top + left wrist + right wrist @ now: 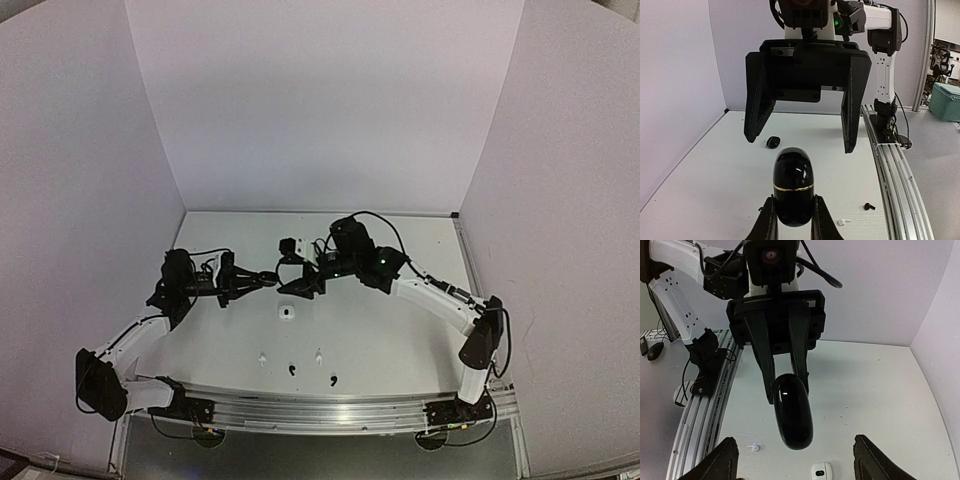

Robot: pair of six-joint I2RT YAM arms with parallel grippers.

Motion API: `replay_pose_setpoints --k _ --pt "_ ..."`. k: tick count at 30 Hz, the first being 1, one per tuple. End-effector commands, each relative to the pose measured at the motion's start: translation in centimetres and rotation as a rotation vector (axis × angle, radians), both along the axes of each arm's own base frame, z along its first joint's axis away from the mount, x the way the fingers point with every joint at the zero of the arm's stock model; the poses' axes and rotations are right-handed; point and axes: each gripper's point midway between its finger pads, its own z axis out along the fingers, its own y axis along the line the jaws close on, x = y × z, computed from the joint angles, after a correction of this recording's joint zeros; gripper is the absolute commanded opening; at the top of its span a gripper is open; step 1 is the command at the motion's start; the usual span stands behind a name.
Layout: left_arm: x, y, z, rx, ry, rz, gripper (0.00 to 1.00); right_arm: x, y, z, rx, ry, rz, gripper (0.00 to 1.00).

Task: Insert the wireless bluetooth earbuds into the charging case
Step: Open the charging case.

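Note:
My left gripper (794, 201) is shut on the base of a glossy black oval charging case (793, 182) with a gold band. It holds the closed case off the table, lid end pointing at my right gripper (801, 143). The right gripper is open wide and empty, its fingers either side of the case's far end, not touching it. In the top view both grippers meet mid-table, left (258, 279) and right (300, 283). Two white earbuds (262, 358) (318, 355) and two black earbuds (291, 370) (333, 380) lie near the front edge. The other earbuds are out of view.
A white case (287, 313) lies on the table just below the grippers and also shows in the right wrist view (821, 471). Another dark case (288, 246) sits behind them. White walls enclose the table on three sides. A metal rail (320, 412) runs along the front edge.

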Motion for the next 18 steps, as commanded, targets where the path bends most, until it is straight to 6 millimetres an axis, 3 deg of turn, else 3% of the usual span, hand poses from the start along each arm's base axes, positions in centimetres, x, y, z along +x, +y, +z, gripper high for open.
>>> replay_pose_setpoints --k 1,18 --pt "-0.9 -0.5 1.8 -0.009 -0.051 -0.050 0.00 -0.2 1.3 1.2 0.031 0.054 0.020 0.71" --pt "-1.1 -0.8 1.9 -0.022 -0.036 -0.058 0.00 1.9 2.4 -0.7 -0.010 0.011 -0.049 0.69"
